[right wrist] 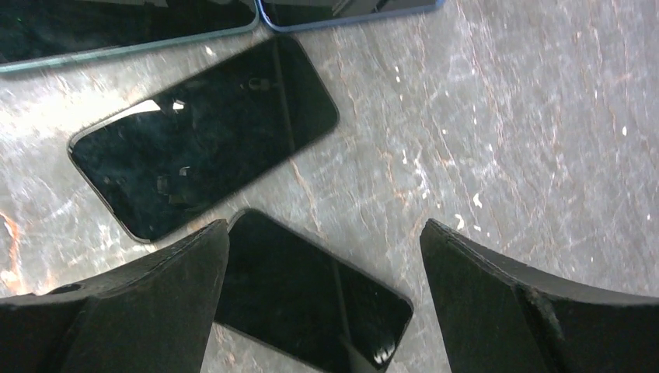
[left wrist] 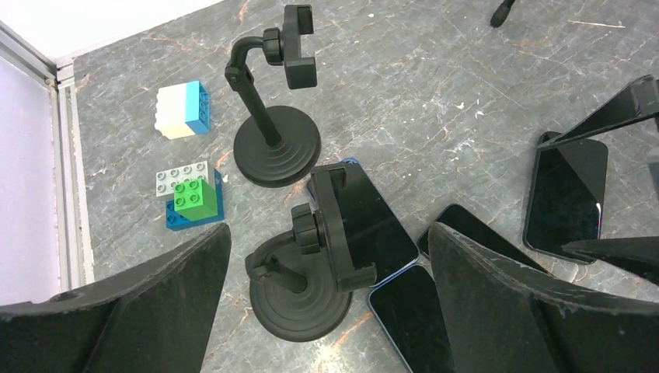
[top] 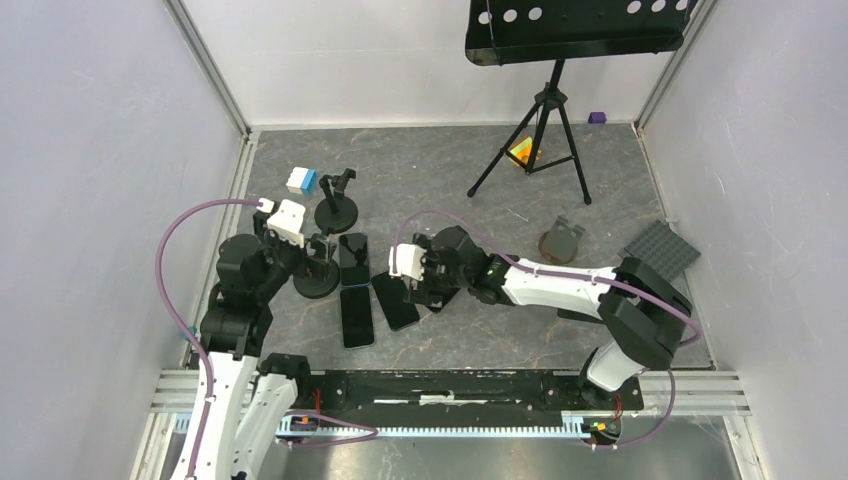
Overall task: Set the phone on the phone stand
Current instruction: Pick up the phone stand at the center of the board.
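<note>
- Top external view: several phones point(top: 357, 316) are seen lying flat, side by side, on the grey table point(top: 480, 190), right of the near phone stand point(top: 317, 278). None is set on a stand. A far stand point(top: 337, 208) is placed just beyond the near one. The left gripper point(top: 312, 252) is held over the near phone stand, and the right gripper point(top: 428, 288) is lowered at the right end of the phones.
- Left wrist view: the left gripper point(left wrist: 326, 233) is spread wide and nothing is held. The near phone stand point(left wrist: 299, 307) is framed between the two fingers point(left wrist: 140, 311) and stays apart from both. Its clamp is tilted, and nothing is gripped in it. One phone point(left wrist: 381, 233) is seen flat on the table just behind the clamp. Toy bricks point(left wrist: 190, 198) are left beside the far stand point(left wrist: 276, 144).
- Right wrist view: the right gripper point(right wrist: 324, 229) is also spread wide. A dark phone point(right wrist: 311, 303) is seen lying flat between its fingers point(right wrist: 544, 311), not clasped. Whether the fingertips touch the table cannot be told. Another phone point(right wrist: 202, 148) is seen lying just beside the dark phone.
</note>
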Controlling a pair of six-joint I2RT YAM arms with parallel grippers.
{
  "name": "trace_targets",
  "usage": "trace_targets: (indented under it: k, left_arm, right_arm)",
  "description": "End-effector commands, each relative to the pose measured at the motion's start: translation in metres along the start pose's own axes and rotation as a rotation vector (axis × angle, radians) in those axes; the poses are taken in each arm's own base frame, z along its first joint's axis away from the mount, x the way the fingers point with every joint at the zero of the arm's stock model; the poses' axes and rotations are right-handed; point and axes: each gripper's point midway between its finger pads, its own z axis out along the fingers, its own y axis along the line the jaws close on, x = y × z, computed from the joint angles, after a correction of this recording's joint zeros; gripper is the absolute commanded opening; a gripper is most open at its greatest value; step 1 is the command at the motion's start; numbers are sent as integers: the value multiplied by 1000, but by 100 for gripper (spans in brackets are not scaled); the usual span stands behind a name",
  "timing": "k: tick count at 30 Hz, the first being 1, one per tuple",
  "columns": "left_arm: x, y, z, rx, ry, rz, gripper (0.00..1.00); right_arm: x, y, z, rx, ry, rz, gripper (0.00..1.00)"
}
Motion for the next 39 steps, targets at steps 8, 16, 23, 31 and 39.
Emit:
trace_targets:
  k: [8, 16, 23, 31, 39]
  left_arm:
    - [-16, 11, -11, -59, -30, 35, 100]
    - [-18, 12, -11, -59, -29, 50, 100]
    - [-2, 3, -4, 12, 29, 84, 100]
    - [26, -6, 1, 105, 169, 140, 100]
    - [24, -7, 6, 112, 170, 122, 100]
  right_arm:
    - [-71, 33, 44, -66, -110, -99, 97]
    - [-59, 39, 51, -82, -83, -98, 97]
    - [-42, 39, 32, -75, -67, -88, 97]
    - [-22, 17, 22, -31, -38, -49, 97]
    - [-5, 15, 21, -28, -6, -33, 97]
